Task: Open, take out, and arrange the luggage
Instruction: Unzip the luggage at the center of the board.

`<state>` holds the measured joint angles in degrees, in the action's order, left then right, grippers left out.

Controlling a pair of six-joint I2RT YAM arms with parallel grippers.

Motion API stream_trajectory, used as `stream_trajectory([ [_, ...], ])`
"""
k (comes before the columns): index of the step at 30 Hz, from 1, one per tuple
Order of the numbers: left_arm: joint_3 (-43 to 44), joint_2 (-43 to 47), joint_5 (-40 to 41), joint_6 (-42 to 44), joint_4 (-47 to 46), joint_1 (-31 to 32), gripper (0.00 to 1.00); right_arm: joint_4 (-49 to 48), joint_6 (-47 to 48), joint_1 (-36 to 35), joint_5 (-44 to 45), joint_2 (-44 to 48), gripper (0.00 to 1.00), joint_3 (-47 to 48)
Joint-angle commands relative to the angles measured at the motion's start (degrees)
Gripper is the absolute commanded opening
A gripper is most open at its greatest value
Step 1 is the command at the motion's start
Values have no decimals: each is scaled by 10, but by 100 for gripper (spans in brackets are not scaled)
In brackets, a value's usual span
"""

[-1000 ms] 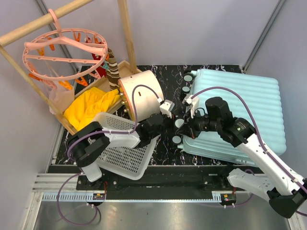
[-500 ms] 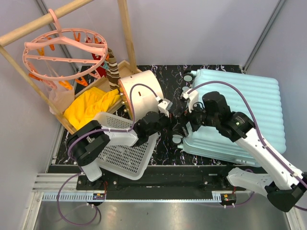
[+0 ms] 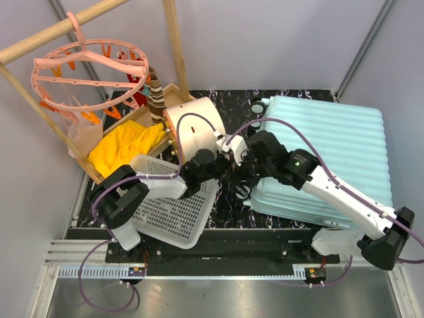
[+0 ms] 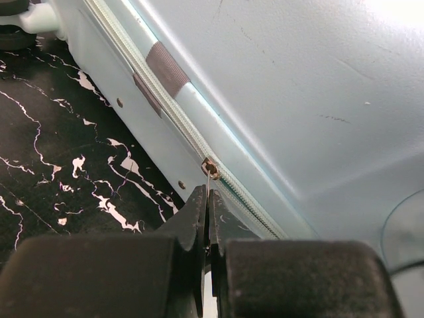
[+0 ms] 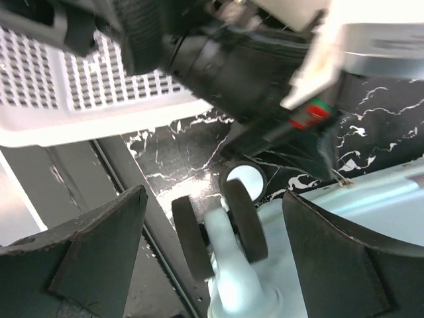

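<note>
While the luggage [image 3: 324, 159] lies flat with its lid down on the right half of the black marbled surface [image 3: 222, 207], ribbed shell facing up and wheels toward the left, both arms meet at its near-left corner. At that corner the left gripper [image 4: 207, 197] has its fingers [image 4: 191, 213] pressed together, pinching the thin metal zipper pull [image 4: 210, 173], which hangs from the slider on the zipper track [image 4: 169, 109] along the suitcase's side seam. Whether the track beyond the slider is parted cannot be told. Just beside it, the right gripper [image 5: 213, 194] has its fingers [image 5: 99, 245] spread wide and grips nothing; a twin black-and-white wheel [image 5: 246, 212] on its pale mint stem sits below the gap between them. A white perforated basket [image 3: 173, 213] lies tilted under the left arm, apart from the luggage. Behind it stands a cream-and-orange rounded drawer box [image 3: 195, 129]. Farther left is a yellow cloth [image 3: 126, 149] in a wooden crate, with a pink ring hanger [image 3: 86, 73] above.
</note>
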<state>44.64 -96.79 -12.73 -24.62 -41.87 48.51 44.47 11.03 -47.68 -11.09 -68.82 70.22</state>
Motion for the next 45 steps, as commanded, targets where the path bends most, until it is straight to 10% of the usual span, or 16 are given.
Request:
stream_trajectory([
  [1, 29, 34, 5, 24, 6, -24, 0, 21, 41, -29, 37, -30, 92, 29],
  [12, 72, 47, 42, 35, 100, -19, 0, 68, 44, -101, 160, -80, 78, 27],
  [22, 156, 30, 91, 40, 187, -11, 0, 80, 1, -132, 134, -44, 2, 12],
  [45, 451, -172, 161, 56, 332, -44, 0, 39, -71, -180, 84, 18, 0, -39],
])
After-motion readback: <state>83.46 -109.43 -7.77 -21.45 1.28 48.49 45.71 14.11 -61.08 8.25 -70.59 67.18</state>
